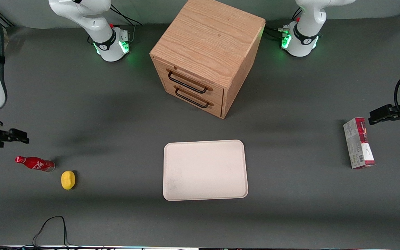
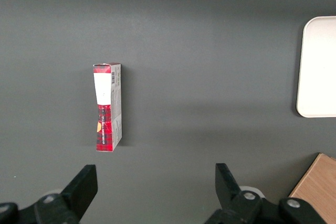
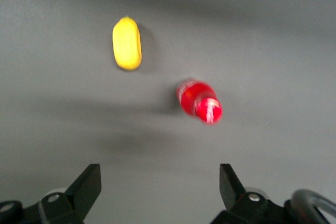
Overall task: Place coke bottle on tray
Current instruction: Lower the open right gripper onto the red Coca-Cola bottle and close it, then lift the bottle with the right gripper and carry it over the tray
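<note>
One lemon (image 1: pixel 68 180) beside coke bottle (image 1: pixel 35 164); gripper (image 3: pixel 160 184) above bottle, jaws open, empty.

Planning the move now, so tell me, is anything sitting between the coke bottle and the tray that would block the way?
Nothing visible blocks it. The coke bottle lies near the working arm's end of the table, the open gripper above it. The lemon sits beside it, slightly nearer the front camera, just off a straight line to the tray. Bare table lies between.

Coca-Cola logo legible — other labels unreadable
</note>
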Tool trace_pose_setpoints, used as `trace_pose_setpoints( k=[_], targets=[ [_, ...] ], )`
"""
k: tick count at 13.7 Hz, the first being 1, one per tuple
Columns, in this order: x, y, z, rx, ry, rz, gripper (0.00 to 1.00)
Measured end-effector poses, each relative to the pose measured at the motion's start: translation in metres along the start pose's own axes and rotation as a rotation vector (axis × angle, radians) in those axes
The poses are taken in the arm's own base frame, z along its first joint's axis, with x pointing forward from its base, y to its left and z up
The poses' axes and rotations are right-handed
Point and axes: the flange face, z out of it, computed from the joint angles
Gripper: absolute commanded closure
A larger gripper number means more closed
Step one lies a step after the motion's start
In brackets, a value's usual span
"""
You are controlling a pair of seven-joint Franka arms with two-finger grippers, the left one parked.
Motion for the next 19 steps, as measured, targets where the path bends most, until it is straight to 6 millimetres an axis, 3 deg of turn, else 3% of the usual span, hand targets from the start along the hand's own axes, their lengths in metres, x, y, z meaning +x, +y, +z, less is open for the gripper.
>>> trace_pose_setpoints(
  k=[3,6,12,16,19],
  targets=[
    [0.018,0.022,0.046,0.017,0.037,-0.040,0.00],
    [0.021,0.037,0.074,-0.003,0.047,-0.061,0.01],
    [0.021,0.042,0.076,-0.018,0.054,-0.075,0.51],
    [0.020,0.043,0.076,-0.016,0.054,-0.074,0.95],
    [0.021,0.042,0.075,-0.013,0.054,-0.073,1.00]
  ],
)
